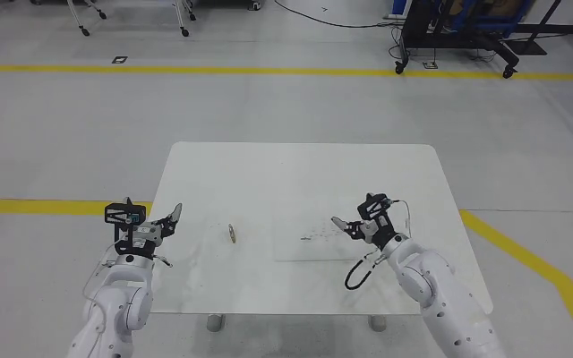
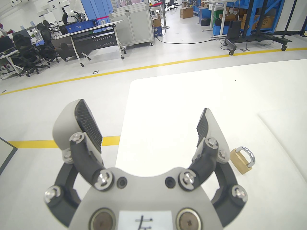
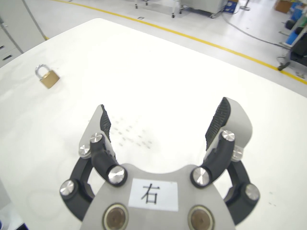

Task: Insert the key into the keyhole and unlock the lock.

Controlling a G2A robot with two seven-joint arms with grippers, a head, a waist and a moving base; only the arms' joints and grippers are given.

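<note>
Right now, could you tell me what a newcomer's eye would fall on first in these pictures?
A brass padlock lies on the white table, between the two arms and nearer the left one. The left pincer hangs open and empty at the table's left edge; the right pincer, also open and empty, is over the table's right part.

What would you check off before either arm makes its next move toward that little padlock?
1. Padlock lying on the table, touching neither gripper: ok.
2. Left gripper open with nothing in it: ok.
3. Right gripper open with nothing in it: ok.
4. Key located and ready to pick up: cannot tell.
5. Keyhole turned toward a gripper: cannot tell.
</note>
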